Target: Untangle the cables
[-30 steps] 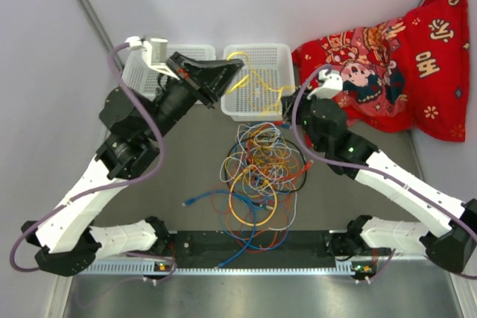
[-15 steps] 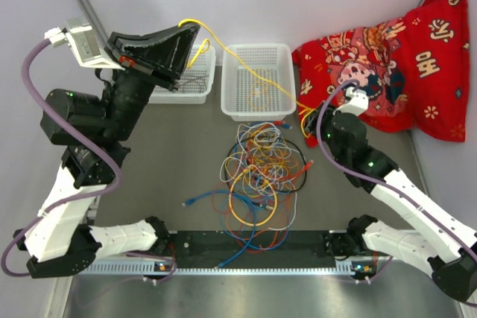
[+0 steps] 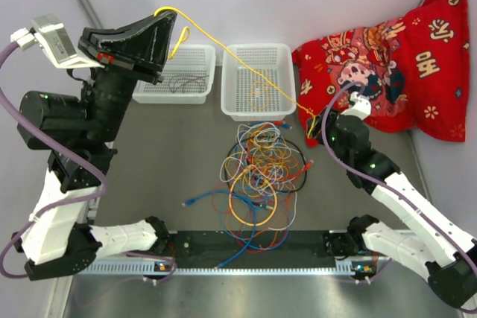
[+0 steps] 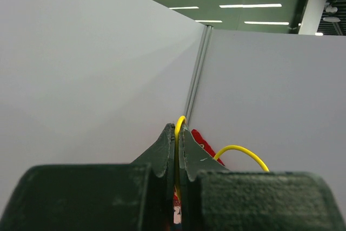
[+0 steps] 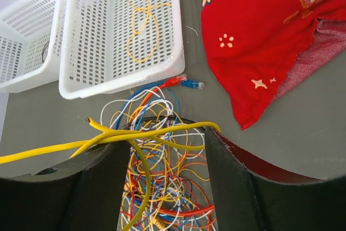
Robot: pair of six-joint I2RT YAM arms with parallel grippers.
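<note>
The cables (image 3: 257,176) lie in a tangled heap of yellow, orange, blue, white, red and black loops at the table's middle. My left gripper (image 3: 176,26) is raised high at the upper left. It is shut on a yellow cable (image 3: 238,61), seen pinched between the jaws in the left wrist view (image 4: 179,125). This cable runs in a tight line down to my right gripper (image 3: 316,124), by the heap's right edge. In the right wrist view the right gripper (image 5: 167,139) is open, and the yellow cable (image 5: 157,133) lies across its two fingers above the heap (image 5: 162,193).
Two white baskets stand at the back: the left one (image 3: 195,96) holds a dark wire, the right one (image 3: 237,109) a loose yellow cable (image 5: 141,20). A red printed cloth (image 3: 395,57) lies at the back right. Blue and red plug ends (image 5: 193,84) lie by the right basket.
My left gripper rose and swung left with the yellow cable, from the right basket to above the left one, pulling the cable tight. My right gripper shifted slightly right and nearer.
</note>
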